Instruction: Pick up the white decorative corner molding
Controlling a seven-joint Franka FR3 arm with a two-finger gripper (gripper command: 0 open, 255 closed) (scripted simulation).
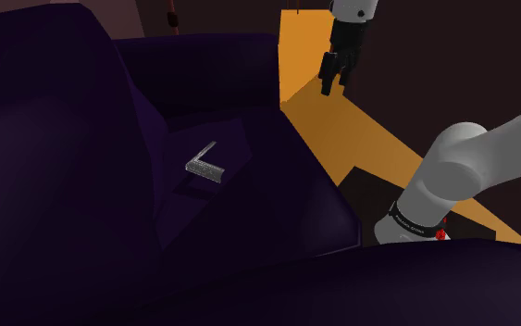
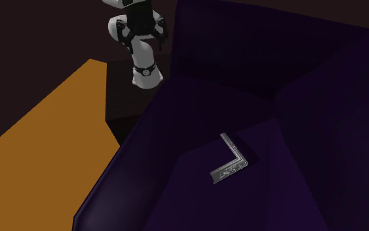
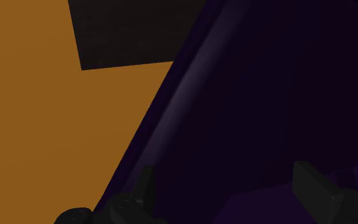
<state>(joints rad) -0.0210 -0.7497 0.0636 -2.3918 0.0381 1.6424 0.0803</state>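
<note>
- The molding (image 1: pixel 203 170), an L-shaped strip drawn in pale grey, lies flat on the seat cushion of a dark purple sofa (image 1: pixel 249 218). In the second exterior view the molding (image 2: pixel 232 169) sits just beside a fold in the cushion, with nothing touching it.
- The gripper (image 1: pixel 334 85) hangs high over the front edge of the sofa's seat and well apart from the molding.
- In the wrist view the gripper (image 3: pixel 225 172) has its two black fingers standing apart, and nothing is between them. Past them are the sofa's rounded edge and the floor.
- The step in hand looks like the approach; no grasp has begun.
- The next move likely calls for travelling across over the cushion, lining the fingers up across one leg of the L, then lowering.
- The strip lies low on soft fabric, so the fingers may need to press slightly into the cushion.
</note>
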